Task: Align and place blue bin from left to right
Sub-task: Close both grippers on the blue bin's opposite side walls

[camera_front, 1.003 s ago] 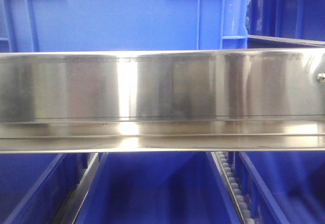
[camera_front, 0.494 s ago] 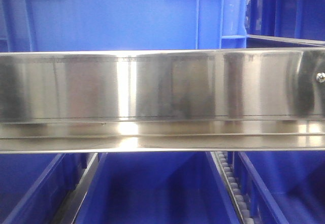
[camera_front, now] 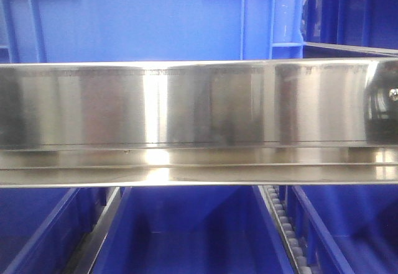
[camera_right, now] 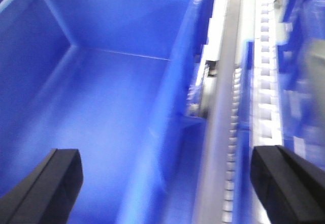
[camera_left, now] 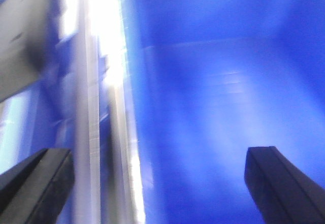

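Note:
In the front view a bright blue bin with raised ribs stands on the upper shelf, behind the steel beam. The left wrist view is blurred; my left gripper hangs open over a blue bin's inner wall, next to a bright steel rail. My right gripper is open too, straddling the right wall of a blue bin, one finger over its inside, the other finger over the roller track. Nothing is held. Neither gripper shows in the front view.
A wide steel shelf beam crosses the front view. A darker blue crate stands at the upper right. Below the beam lie more blue bins, split by a roller track and a rail. Another roller track runs right of the bin.
The upper bin's ribs have drifted a few pixels sideways in the front view. The reflection at the steel beam's right end has darkened; nothing else has visibly changed.

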